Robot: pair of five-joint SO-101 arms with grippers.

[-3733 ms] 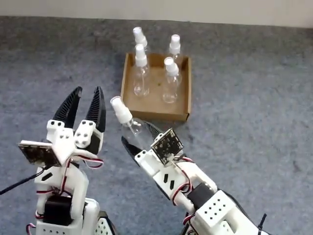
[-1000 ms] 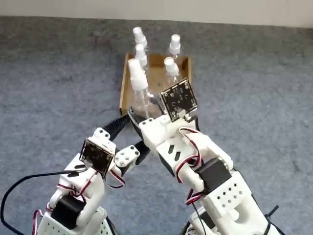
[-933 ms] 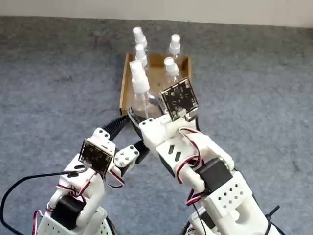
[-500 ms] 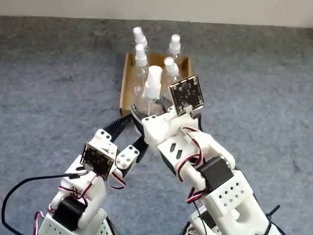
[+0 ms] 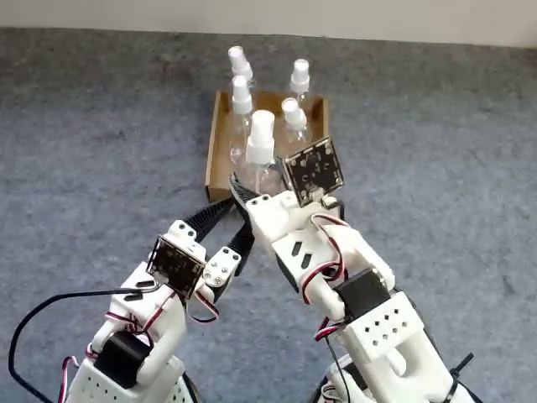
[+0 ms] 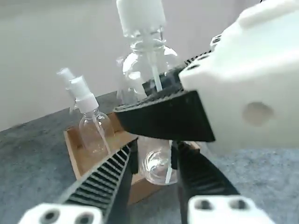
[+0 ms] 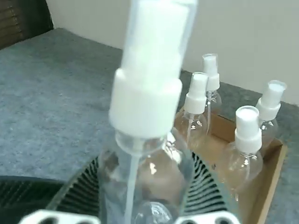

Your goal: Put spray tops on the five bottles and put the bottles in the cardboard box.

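My right gripper (image 5: 254, 189) is shut on a clear bottle (image 5: 260, 151) with a white spray top, held upright above the near part of the cardboard box (image 5: 220, 126). In the right wrist view that bottle (image 7: 145, 154) stands between the black fingers (image 7: 79, 186). Several other capped bottles stand upright at the box, two toward its front (image 5: 242, 105) (image 5: 294, 117) and two by its far wall (image 5: 239, 63) (image 5: 299, 77). My left gripper (image 5: 228, 227) is open, raised well above the table just in front of the box, under the right gripper. Its fingers (image 6: 110, 179) frame the held bottle's base (image 6: 156, 168).
Grey carpet (image 5: 436, 168) covers the table on both sides of the box. The right arm's white body (image 6: 247, 93) hangs close above the left gripper (image 6: 155, 147). A pale wall (image 5: 377, 17) runs along the far edge.
The right gripper has carried the bottle up and forward from the box's left front edge to over the box. The left arm has moved right and down, fingers now under the right gripper.
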